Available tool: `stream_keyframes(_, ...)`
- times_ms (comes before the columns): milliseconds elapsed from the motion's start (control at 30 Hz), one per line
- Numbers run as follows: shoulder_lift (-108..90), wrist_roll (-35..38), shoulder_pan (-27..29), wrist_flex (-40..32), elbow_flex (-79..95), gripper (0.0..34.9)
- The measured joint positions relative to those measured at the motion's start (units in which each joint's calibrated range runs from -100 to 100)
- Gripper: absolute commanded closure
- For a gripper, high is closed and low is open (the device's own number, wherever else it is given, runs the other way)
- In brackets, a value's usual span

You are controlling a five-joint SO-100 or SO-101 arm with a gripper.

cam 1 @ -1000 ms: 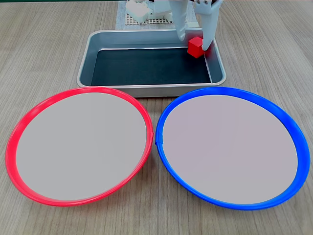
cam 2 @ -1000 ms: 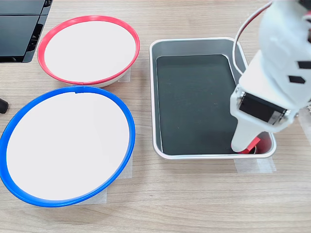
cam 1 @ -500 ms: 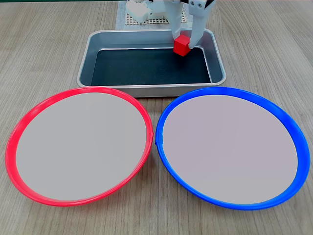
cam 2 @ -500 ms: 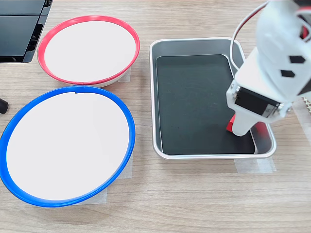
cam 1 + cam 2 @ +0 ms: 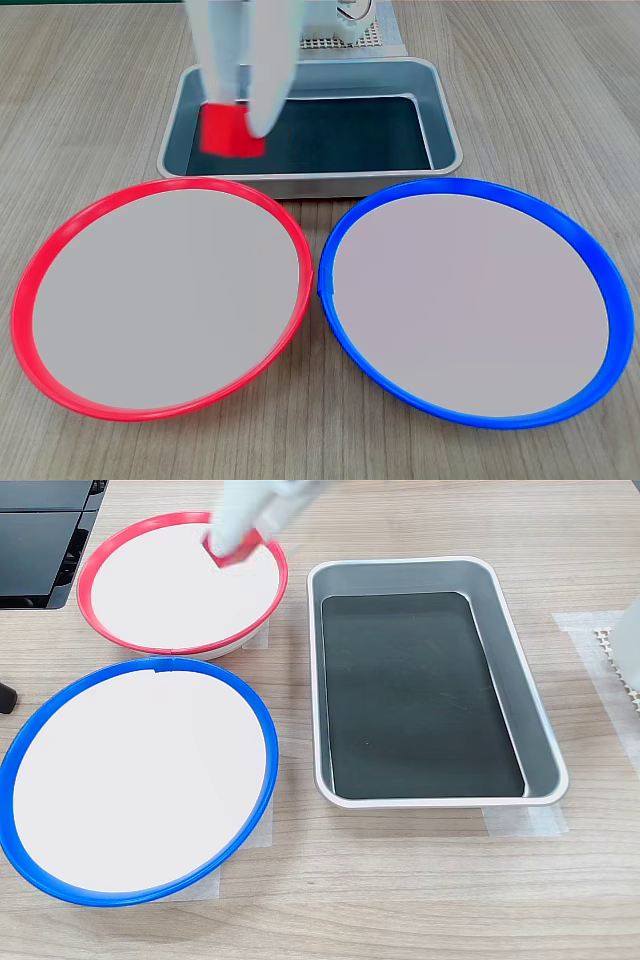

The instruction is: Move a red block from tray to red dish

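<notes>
- Swung clear of the silver-grey metal tray point(image 5: 430, 575), the blurred white gripper point(image 5: 238, 542) clamps the small red block point(image 5: 232, 552).
- Block hangs above the round red-rimmed dish point(image 5: 100, 555) by its far right rim, second exterior view.

Pale wood-grain tabletop point(image 5: 560, 110), even, perhaps overhead light

The floor of the tray point(image 5: 420, 690) is left bare in both exterior views, and only its raised rim stands in the way there. The pale centre of the red dish point(image 5: 165, 300) is unoccupied. Above its rim nearest the tray, in the second exterior view, the space is taken by the gripper point(image 5: 238, 542) closed on the red block point(image 5: 232, 550). The blue dish point(image 5: 470, 305) is also bare inside, and it is seen almost touching the red dish, so little room is left between them.
</notes>
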Motion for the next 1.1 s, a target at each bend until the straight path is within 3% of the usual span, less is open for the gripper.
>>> stream_keyframes(167, 13.6, -1.6, 1.9, -12.1, -2.5, 31.7)
stream_keyframes(233, 16.3, -2.0, 2.3, -13.5, -3.1, 28.8)
stream_keyframes(400, 20.1, -2.3, 3.4, -17.0, -3.5, 4.4)
stream_keyframes(500, 20.1, -2.3, 3.2, -17.6, -3.4, 0.9)
stream_keyframes(533, 20.1, -2.3, 3.4, -17.6, -3.4, 2.6)
stream_keyframes(600, 20.1, -2.3, 3.8, -17.9, -3.1, 9.7)
stream_keyframes(633, 19.7, -2.8, 4.1, -18.4, -2.7, 14.7)
stream_keyframes(700, 18.1, -4.2, 4.2, -19.1, -1.3, 30.2)
stream_keyframes(800, 10.7, -10.0, 4.0, -23.7, 5.0, 34.4)
stream_keyframes(1000, -16.4, -26.1, 3.1, -32.7, 31.4, 34.7)
stream_keyframes(1100, -26.1, -28.7, 1.9, -34.6, 42.3, 34.7)
